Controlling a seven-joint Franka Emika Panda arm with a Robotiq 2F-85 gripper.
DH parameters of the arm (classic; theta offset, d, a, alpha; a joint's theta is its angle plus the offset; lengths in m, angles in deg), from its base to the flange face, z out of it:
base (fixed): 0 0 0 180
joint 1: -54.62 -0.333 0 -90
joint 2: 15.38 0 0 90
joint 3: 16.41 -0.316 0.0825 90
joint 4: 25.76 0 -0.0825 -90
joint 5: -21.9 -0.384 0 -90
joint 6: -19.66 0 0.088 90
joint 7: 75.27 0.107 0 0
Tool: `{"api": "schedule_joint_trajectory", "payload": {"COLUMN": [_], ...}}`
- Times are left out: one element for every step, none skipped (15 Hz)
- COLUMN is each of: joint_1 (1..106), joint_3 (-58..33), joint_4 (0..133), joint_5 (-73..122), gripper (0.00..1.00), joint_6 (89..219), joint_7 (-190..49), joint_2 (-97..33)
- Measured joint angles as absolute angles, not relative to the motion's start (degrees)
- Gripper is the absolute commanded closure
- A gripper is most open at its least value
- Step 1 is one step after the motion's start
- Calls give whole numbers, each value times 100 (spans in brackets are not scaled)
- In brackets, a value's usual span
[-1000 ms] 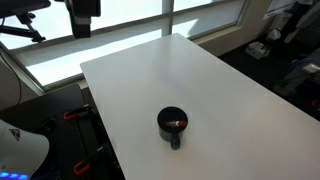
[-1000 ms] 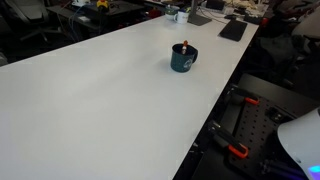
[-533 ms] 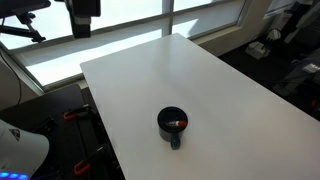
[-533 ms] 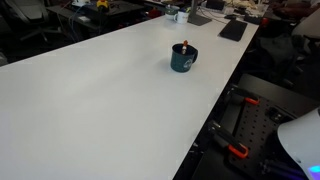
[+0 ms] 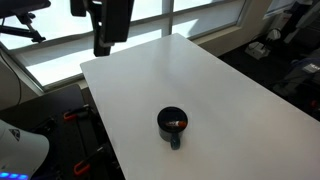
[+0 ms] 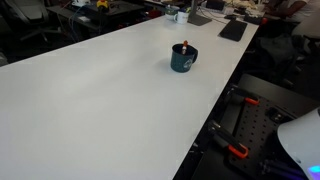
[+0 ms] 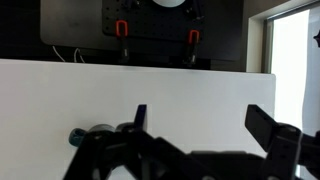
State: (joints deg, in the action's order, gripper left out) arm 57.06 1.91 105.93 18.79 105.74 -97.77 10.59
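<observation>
Found dark mug (image 5: 172, 125) upright on the white desk (image 5: 230, 95), nearer the long edge bordered by red clamps (image 5: 71, 115) than the opposite edge, well in from every corner. Noted a small red-orange item (image 5: 178, 122) inside it. Seen from above in this exterior view: open mouth, handle pointing toward the near end of the desk.

Seen from the side in an exterior view: same mug (image 6: 183, 58), with the red-orange item (image 6: 184, 46) poking above the rim. Cannot tell more about the item at this size. Only the arm's white base shows here, at the lower right edge.

Located gripper (image 5: 104, 48) only at the top of an exterior view, hanging above the desk's far corner on the clamp side, well apart from the mug and touching nothing.

Confirmed from the wrist view alone: gripper (image 7: 200, 125) with jaws spread wide, fingers (image 7: 268, 128) far apart, bare desk (image 7: 200, 85) between them, nothing held. Also noted there, beyond the desk's far edge, a black panel (image 7: 80, 30) with two red clamps (image 7: 121, 28). Spotted a small blue-green piece (image 7: 75, 135) low left, partly hidden behind the gripper body; cannot tell what.
</observation>
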Motion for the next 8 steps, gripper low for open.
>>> {"api": "schedule_joint_trajectory", "payload": {"joint_1": [5721,5729,5729,5728,5729,5729,5745,5765], "joint_3": [218,226,224,222,222,222,208,194], "joint_4": [10522,10474,10441,10431,10427,10423,10424,10424], "joint_5": [1861,1853,1848,1846,1846,1846,1846,1846], "gripper": [0,0,0,0,0,0,0,0], "joint_6": [10574,10574,10574,10574,10574,10574,10574,10576], "joint_7": [-9843,-9866,-9867,-9867,-9867,-9867,-9867,-9867], "joint_2": [935,849,800,788,789,790,788,774]}}
